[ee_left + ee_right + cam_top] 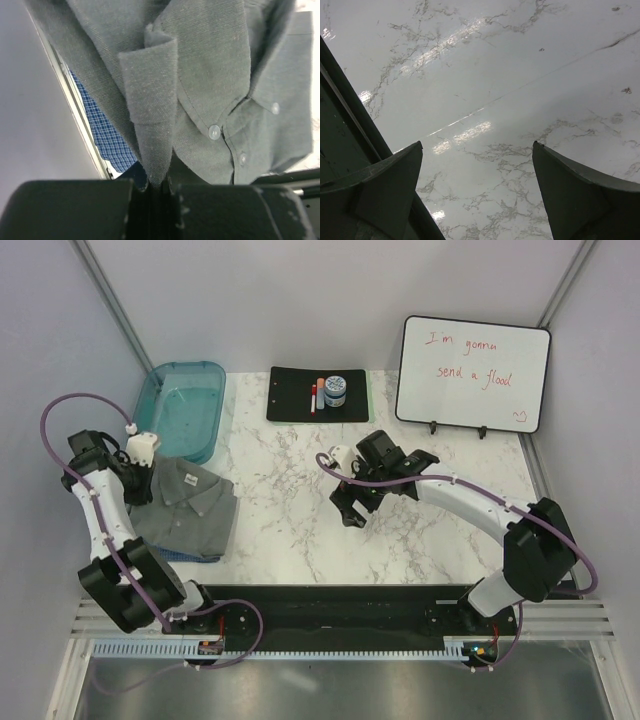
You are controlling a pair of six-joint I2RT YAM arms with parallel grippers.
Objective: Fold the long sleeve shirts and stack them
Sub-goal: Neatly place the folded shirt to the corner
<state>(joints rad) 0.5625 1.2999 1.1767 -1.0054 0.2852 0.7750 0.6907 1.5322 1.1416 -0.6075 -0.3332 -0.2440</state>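
Top external view: the grey shirt (188, 502) lies folded at the table's (290, 510) left edge, collar toward 1 o'clock and hem toward 7 o'clock, so its long axis runs along that line. A strip of the blue checked shirt (200, 556) shows under its near edge, so the grey one sits on top. The left gripper (146, 478) is at its left side, and the rest of the shirt spreads away from it toward 4 o'clock. The right gripper (350, 512) hangs over bare marble, well apart, with the stack at its 9 o'clock. The left arm is plainly the nearer one.

Left wrist view: the left gripper (159, 186) has its fingers pressed together on a folded flap of grey cloth that rises toward 12 o'clock. The buttoned front of the grey shirt (215, 75) lies at 3 o'clock, the blue checked shirt (106, 136) at 10 o'clock beneath it.

Right wrist view: the right gripper (476, 150) is spread wide and holds nothing; only the table (510, 65) shows between its fingers (385, 190).

Any tidying of the stack probably falls to the left arm, pulling along the shirt's long axis.
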